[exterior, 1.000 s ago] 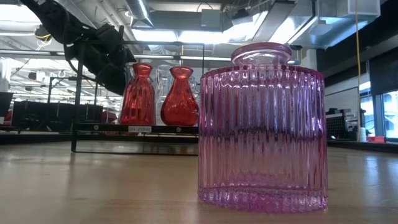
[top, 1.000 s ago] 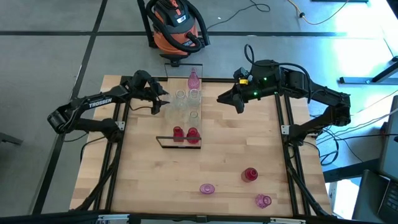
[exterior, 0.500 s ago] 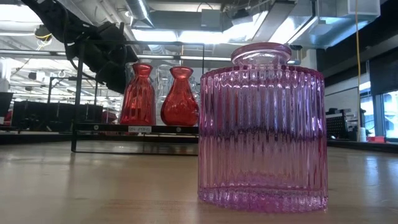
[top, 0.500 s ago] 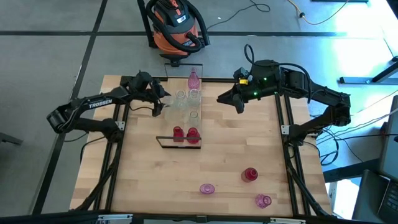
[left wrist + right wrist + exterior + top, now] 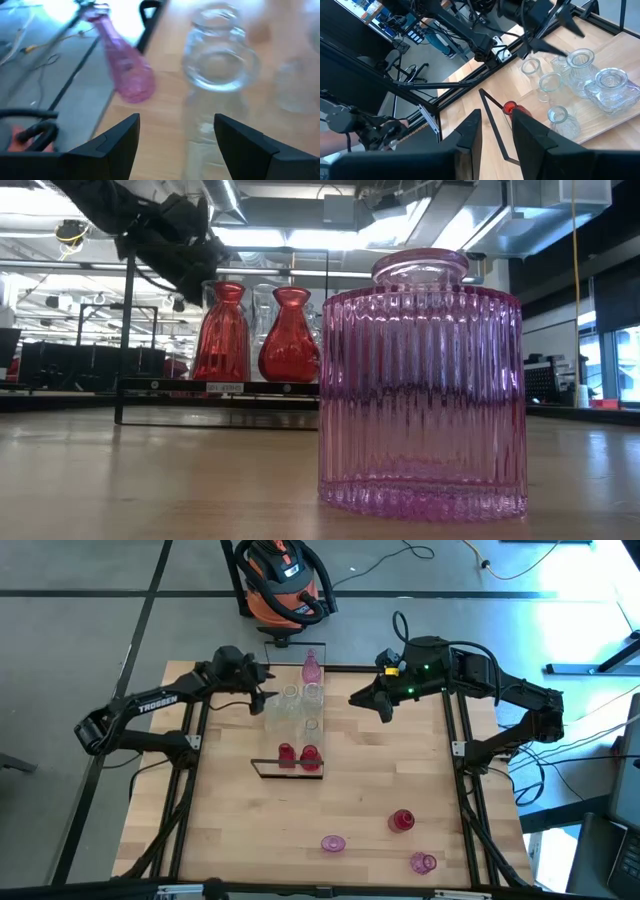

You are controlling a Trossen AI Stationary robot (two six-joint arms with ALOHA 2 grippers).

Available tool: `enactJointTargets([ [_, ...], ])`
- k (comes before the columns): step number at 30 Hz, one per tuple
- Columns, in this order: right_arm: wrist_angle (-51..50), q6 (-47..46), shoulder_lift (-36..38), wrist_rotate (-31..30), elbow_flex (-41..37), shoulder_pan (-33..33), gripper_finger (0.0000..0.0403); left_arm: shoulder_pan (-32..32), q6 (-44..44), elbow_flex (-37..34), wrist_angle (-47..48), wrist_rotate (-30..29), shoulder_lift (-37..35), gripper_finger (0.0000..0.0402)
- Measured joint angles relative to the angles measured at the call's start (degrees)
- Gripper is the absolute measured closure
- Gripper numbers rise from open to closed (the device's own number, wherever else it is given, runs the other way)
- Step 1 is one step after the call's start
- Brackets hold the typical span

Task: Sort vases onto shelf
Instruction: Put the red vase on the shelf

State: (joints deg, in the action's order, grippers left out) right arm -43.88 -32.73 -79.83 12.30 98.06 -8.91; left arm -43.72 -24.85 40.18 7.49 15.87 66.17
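Note:
The shelf (image 5: 297, 740) runs from the table's middle to its far edge. On it stand two red vases (image 5: 297, 754) at the near end, several clear vases (image 5: 300, 708) in the middle and a pink vase (image 5: 311, 668) at the far end. My left gripper (image 5: 264, 697) hovers open just left of the clear vases. In the left wrist view a clear vase (image 5: 220, 55) lies ahead of its spread fingers. My right gripper (image 5: 358, 700) hangs open, high and right of the shelf, with nothing in it. A red vase (image 5: 402, 821) and two pink vases (image 5: 333, 843) (image 5: 424, 862) stand loose near the front edge.
The black frame (image 5: 290, 773) closes the shelf's near end. An orange vacuum cleaner (image 5: 285, 580) sits on the floor beyond the far edge. A ribbed pink vase (image 5: 420, 380) fills the low view's foreground. Bare tabletop lies between the shelf and the loose vases.
My left gripper has risen beside the clear vases and shifted a little toward the table's far edge. The vases on the shelf stand as before.

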Motion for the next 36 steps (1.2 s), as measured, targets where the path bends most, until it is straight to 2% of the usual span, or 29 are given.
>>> enactJointTargets([
  [6,-4.36,0.20,0.00,0.19,0.00,0.00,0.0312,-0.13,3.55,7.36,8.34,-6.36,-1.23,0.0154],
  [10,-9.66,1.20,0.00,-0.37,0.00,0.20,0.0312,-0.13,9.21,13.69,17.69,-6.18,-3.39,0.0154],
  [12,-11.77,1.40,0.00,-2.12,0.00,1.46,0.0312,-0.12,12.92,17.03,22.97,-4.19,-4.93,0.0154],
  [17,-16.37,3.32,0.00,-5.20,0.00,5.49,0.0312,0.93,24.27,23.44,34.88,9.12,-8.92,0.0154],
  [22,-18.71,5.31,0.07,-5.03,-2.70,10.51,0.0312,5.31,40.19,23.74,35.67,30.07,-13.84,0.0154],
  [24,-21.36,5.36,0.08,-3.97,-4.35,13.03,0.0312,9.17,45.69,23.74,35.75,33.09,-15.21,0.0154],
  [26,-25.25,4.35,0.22,-3.15,-6.41,16.16,0.0312,14.06,49.88,23.69,35.84,30.81,-16.38,0.0154],
  [31,-35.63,-4.04,1.06,-5.10,-12.97,26.31,0.0312,26.52,56.12,23.63,35.94,16.98,-18.95,0.0154],
  [33,-36.22,-9.61,1.87,-6.25,-16.23,30.07,0.0312,31.10,58.65,23.63,35.90,10.26,-19.05,0.0154],
  [36,-31.41,-17.65,3.24,-5.77,-21.32,34.35,0.0312,36.86,61.28,23.57,35.88,0.70,-18.82,0.0154],
])
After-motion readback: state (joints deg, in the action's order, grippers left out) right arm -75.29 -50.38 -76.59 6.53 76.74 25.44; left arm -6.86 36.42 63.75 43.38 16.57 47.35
